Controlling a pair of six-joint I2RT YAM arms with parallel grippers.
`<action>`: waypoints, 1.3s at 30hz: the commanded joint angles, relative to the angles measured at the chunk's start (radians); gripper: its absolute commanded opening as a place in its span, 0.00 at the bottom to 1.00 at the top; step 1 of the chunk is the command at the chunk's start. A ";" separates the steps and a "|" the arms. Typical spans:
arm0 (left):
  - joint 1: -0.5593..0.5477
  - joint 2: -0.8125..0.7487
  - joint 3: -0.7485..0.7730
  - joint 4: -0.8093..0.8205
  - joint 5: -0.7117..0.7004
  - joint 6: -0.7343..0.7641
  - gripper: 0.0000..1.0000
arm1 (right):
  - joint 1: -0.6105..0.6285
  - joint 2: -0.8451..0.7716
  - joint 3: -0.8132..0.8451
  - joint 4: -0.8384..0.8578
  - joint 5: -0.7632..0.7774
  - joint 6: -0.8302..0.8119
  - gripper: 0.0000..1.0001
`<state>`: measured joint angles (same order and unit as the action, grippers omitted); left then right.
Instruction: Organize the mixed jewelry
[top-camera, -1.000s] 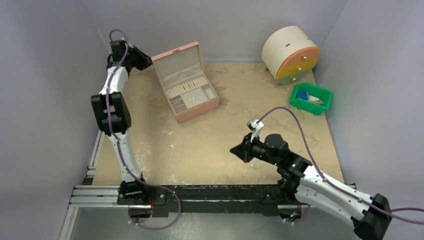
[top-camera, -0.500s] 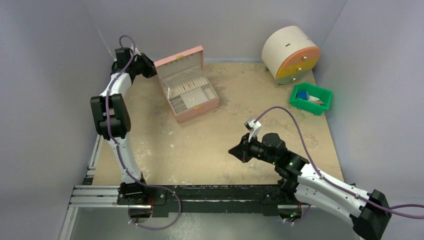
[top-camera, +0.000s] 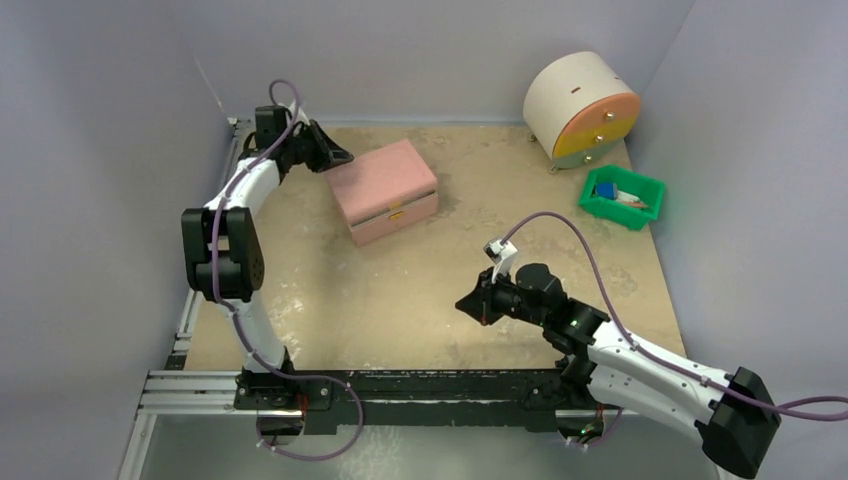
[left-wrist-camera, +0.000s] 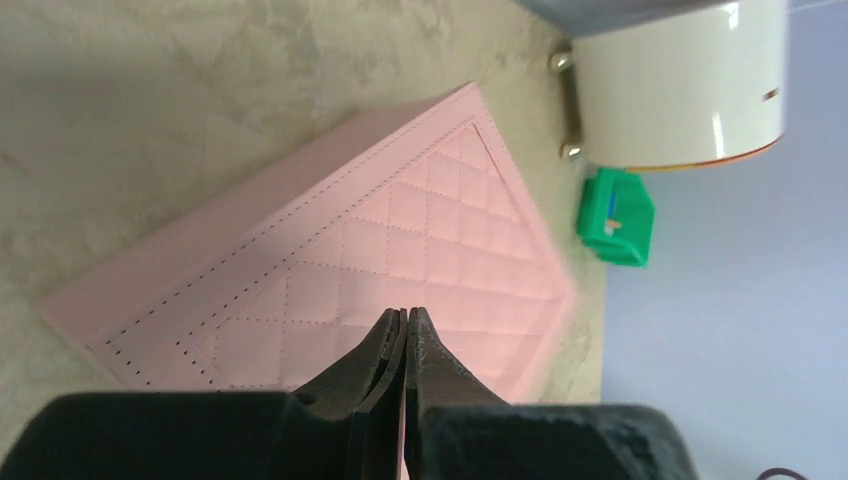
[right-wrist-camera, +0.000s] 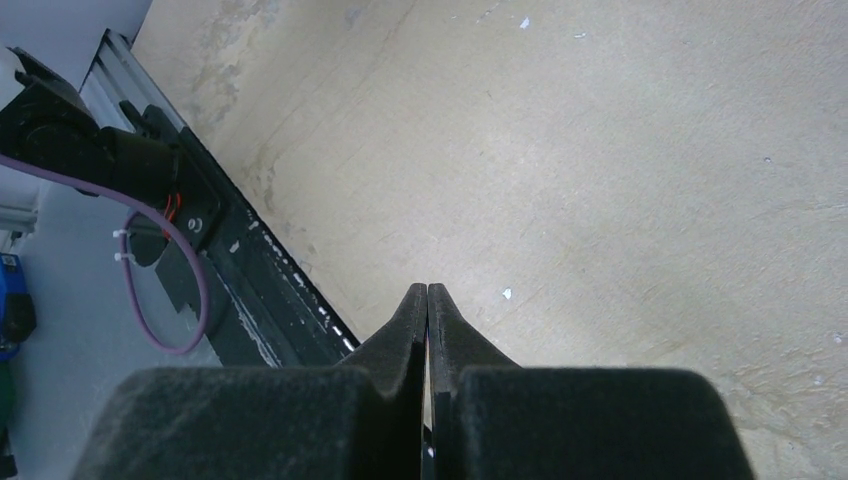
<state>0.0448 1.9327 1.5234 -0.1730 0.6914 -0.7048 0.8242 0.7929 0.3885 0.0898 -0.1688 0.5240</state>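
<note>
— Where is the mixed jewelry?

— None of it shows in any view. The pink box (top-camera: 385, 190) sits on the far left part of the table (top-camera: 420, 290) with its quilted lid nearly shut, a small gold clasp on its near side. What is inside is hidden.

— And the left gripper (top-camera: 343, 158)?

— It reaches in from the far left corner, its tips at the far left edge of the box lid. In its wrist view the two black fingers (left-wrist-camera: 385, 345) are pressed together over the quilted top, with nothing between them. I cannot tell whether they touch the lid or hang just above it.

— The right gripper (top-camera: 463, 303)?

— It is closed too, fingers meeting at the tips, empty. It hangs low over bare table on the near right side, pointing left, well apart from the box. Its wrist view shows mostly the sandy surface and the black rail (right-wrist-camera: 250, 290) at the near edge.

— Anything else on the table?

— A round cream cabinet (top-camera: 580, 110) lies on its side in the far right corner, with an orange and yellow face and small knobs. Just beside it, nearer, is a green bin (top-camera: 640, 215) holding blue items (top-camera: 604, 190). Both are well away from either arm.
</note>
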 joint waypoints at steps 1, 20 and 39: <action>-0.050 -0.123 -0.065 -0.074 -0.108 0.064 0.00 | -0.002 0.019 0.069 0.000 0.047 -0.004 0.00; -0.083 -0.579 -0.339 -0.245 -0.343 0.201 0.00 | -0.002 0.302 0.417 -0.086 0.160 -0.165 0.00; -0.199 -0.821 -0.512 -0.229 -0.603 0.259 0.00 | -0.039 0.839 1.101 -0.238 0.194 -0.321 0.00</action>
<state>-0.1326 1.1316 1.0176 -0.4347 0.1268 -0.4675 0.8082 1.5688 1.3491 -0.1322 0.0093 0.2485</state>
